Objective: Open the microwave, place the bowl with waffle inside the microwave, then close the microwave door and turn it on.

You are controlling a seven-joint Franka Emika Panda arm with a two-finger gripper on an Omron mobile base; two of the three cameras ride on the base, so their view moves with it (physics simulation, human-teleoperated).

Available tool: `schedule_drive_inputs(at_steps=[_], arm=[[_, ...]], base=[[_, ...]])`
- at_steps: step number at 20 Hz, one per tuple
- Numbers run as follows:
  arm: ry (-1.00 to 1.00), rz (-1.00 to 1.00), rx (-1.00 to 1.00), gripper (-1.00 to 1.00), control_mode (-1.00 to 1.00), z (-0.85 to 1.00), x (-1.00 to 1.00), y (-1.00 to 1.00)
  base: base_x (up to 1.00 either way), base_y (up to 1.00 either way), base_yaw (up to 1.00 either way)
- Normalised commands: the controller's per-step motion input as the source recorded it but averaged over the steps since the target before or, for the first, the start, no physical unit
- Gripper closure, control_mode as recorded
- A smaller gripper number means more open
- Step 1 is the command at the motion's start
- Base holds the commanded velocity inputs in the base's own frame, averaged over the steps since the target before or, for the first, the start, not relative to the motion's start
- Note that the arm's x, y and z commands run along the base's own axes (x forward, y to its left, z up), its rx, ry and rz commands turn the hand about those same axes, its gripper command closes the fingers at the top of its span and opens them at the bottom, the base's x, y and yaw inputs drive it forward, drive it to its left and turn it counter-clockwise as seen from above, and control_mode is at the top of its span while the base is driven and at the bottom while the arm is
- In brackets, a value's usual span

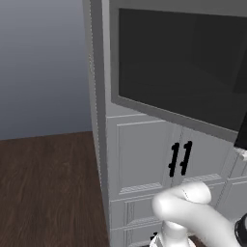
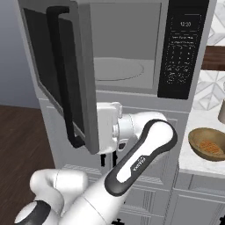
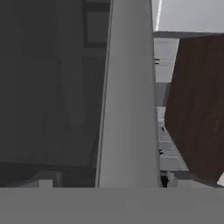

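The microwave point(image 2: 127, 52) stands open, with its grey cavity and round turntable showing and a dark keypad panel point(image 2: 182, 48) to the right. The microwave door point(image 2: 57, 74) is swung out to the left, its black bar handle point(image 2: 61, 70) facing outward. Its dark glass point(image 1: 183, 62) also spans the left base view. My gripper point(image 2: 107, 127) sits against the door's lower inner edge, with the fingertips hidden behind the door. In the hand view the door's grey edge point(image 3: 129, 100) runs very close in front. The wooden bowl with waffle point(image 2: 208, 144) rests on the counter at the right, apart from the gripper.
White panelled cupboard doors with small black handles point(image 1: 179, 158) sit below the microwave. The white counter point(image 2: 197, 125) carries a jar point(image 2: 222, 112) at its far right, under a brown shelf point(image 2: 215, 57). Dark wood floor point(image 1: 48, 188) lies to the left.
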Motion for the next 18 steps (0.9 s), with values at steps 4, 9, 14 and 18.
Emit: schedule_drive_inputs(at_steps=[4, 9, 14, 18], arm=[[-0.35, 0.15, -0.09, -1.00, -1.00, -0.01, -1.00, 1.00], [-0.31, 0.03, -0.11, -1.00, -1.00, -0.12, -0.97, 1.00], [-0.30, -0.06, -0.10, -1.00, -1.00, -0.01, -0.52, 1.00], [-0.30, -0.31, -0.16, -1.00, -1.00, 0.00, -0.26, 1.00]], base=[[0.00, 0.00, 0.00], [0.00, 0.00, 0.00], [0.00, 0.00, 0.00], [0.00, 0.00, 0.00]])
